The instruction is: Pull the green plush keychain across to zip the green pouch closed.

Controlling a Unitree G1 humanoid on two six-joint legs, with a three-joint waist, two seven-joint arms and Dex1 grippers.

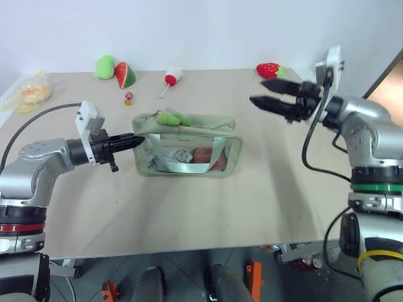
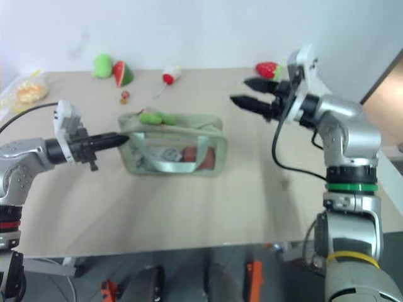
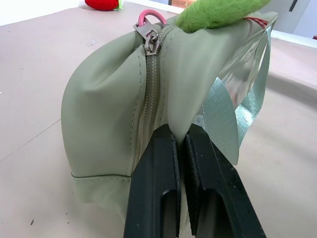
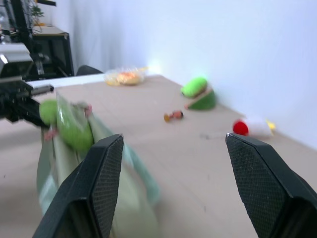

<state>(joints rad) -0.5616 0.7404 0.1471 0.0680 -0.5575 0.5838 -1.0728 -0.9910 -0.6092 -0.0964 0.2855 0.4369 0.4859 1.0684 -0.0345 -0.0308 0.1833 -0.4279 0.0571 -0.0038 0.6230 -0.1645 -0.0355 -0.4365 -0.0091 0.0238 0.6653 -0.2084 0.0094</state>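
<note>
- Location: the green pouch (image 1: 187,146) lies at centre-left of the left eye view on the table (image 1: 264,201). The green plush keychain (image 1: 174,117) rests on its top edge, near the pouch's left end.
- Zip state: in the left wrist view the zipper pull (image 3: 150,35) sits at the top of the end seam, beside the keychain; the track below it appears closed. Not yet complete: the pull across the top is still to be made.
- Risk: the left gripper (image 1: 132,142) is clamped shut on the pouch's end fabric. If it lets go abruptly, the pouch may shift or tip.
- Risk: the keychain lies on top, attached to the zipper pull, and could shift; cause, any jolt to the pouch.
- Pose: left gripper level, pointing toward frame centre.
- Pose: right gripper (image 1: 271,94) raised at upper right, fingers spread, holding nothing, well apart from the pouch.
</note>
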